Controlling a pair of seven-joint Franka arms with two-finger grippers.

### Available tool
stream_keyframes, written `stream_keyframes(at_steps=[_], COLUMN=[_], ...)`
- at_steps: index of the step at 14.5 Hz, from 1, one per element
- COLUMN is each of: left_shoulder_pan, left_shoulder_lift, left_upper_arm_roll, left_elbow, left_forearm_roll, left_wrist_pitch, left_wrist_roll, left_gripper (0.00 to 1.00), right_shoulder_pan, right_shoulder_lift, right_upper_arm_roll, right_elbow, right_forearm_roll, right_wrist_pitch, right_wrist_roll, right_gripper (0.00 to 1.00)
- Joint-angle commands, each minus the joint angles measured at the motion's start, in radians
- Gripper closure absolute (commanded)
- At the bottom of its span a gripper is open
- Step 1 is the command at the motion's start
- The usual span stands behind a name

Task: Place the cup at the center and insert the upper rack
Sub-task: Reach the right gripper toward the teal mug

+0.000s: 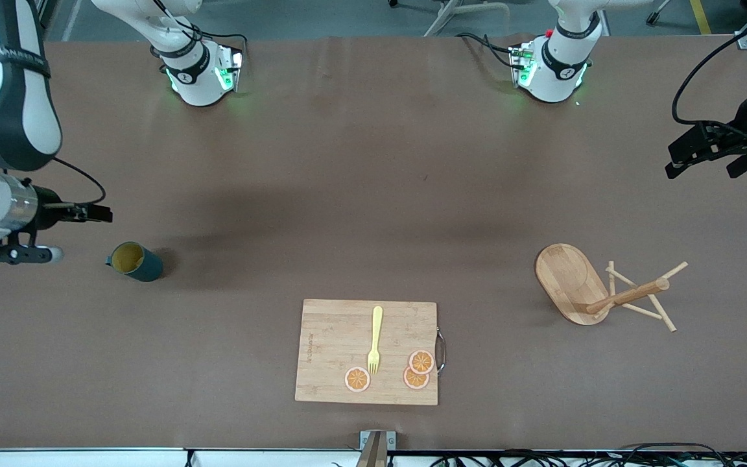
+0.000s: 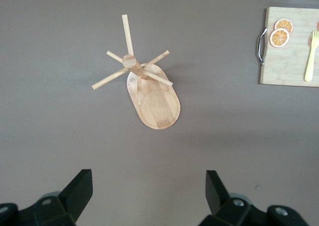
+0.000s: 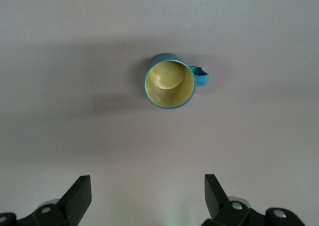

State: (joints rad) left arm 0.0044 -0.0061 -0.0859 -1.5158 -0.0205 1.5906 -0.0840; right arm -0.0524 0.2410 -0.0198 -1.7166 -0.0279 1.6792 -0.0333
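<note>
Right wrist view: cup (image 3: 169, 84) upright on table, well clear of wide-apart jaws.

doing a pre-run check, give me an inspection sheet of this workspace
surface: brown table, bare at its middle
job's things: dark teal cup with yellow inside, upright, toward the right arm's end; light bamboo mug tree with oval base and crossing pegs, upright, toward the left arm's end
clutter: rectangular wooden cutting board with metal handle, nearer the front camera, carrying a yellow fork and three orange slices
grippers: left gripper open, empty, in the air above the table beside the mug tree; right gripper open, empty, in the air above the table beside the cup
cables: black cables by the arms' bases and along the table edge
surroundings: grey floor, chair legs
</note>
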Motion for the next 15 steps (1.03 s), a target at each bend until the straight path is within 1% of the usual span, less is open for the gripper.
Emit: stream_keyframes(at_steps=[1, 3, 5, 7, 10, 13, 15], left_shoulder_pan=[0.003, 0.005, 0.005, 0.005, 0.005, 0.005, 0.005], left_shoulder_lift=[-0.011, -0.011, -0.009, -0.009, -0.009, -0.009, -0.009], left_upper_arm_roll=[-0.005, -0.005, -0.005, -0.005, -0.005, -0.005, -0.005], left_elbow=[0.003, 0.003, 0.003, 0.003, 0.003, 0.003, 0.003], left_forearm_roll=[-0.004, -0.004, -0.004, -0.004, -0.004, -0.004, -0.004], left_wrist_pitch=[-0.009, -0.009, -0.009, -0.008, -0.009, -0.008, -0.008], left_wrist_roll=[-0.003, -0.003, -0.003, -0.003, -0.003, -0.003, -0.003], left_gripper=[0.00, 0.00, 0.00, 0.00, 0.00, 0.00, 0.00], right_shoulder_pan=[-0.004, 0.005, 0.005, 0.031, 0.026, 0.025, 0.023], right_shoulder_lift=[0.059, 0.101, 0.154, 0.190, 0.218, 0.263, 0.270], right_upper_arm_roll=[0.001, 0.001, 0.004, 0.004, 0.004, 0.004, 0.004], right_elbow=[0.003, 0.003, 0.002, -0.001, 0.000, -0.001, -0.001], right_forearm_roll=[0.008, 0.008, 0.011, 0.011, 0.011, 0.011, 0.011], right_wrist_pitch=[0.026, 0.042, 0.088, 0.134, 0.151, 0.223, 0.232], right_wrist_roll=[-0.004, 0.003, -0.008, -0.020, -0.080, -0.082, -0.082], right_gripper=[0.00, 0.00, 0.00, 0.00, 0.00, 0.00, 0.00])
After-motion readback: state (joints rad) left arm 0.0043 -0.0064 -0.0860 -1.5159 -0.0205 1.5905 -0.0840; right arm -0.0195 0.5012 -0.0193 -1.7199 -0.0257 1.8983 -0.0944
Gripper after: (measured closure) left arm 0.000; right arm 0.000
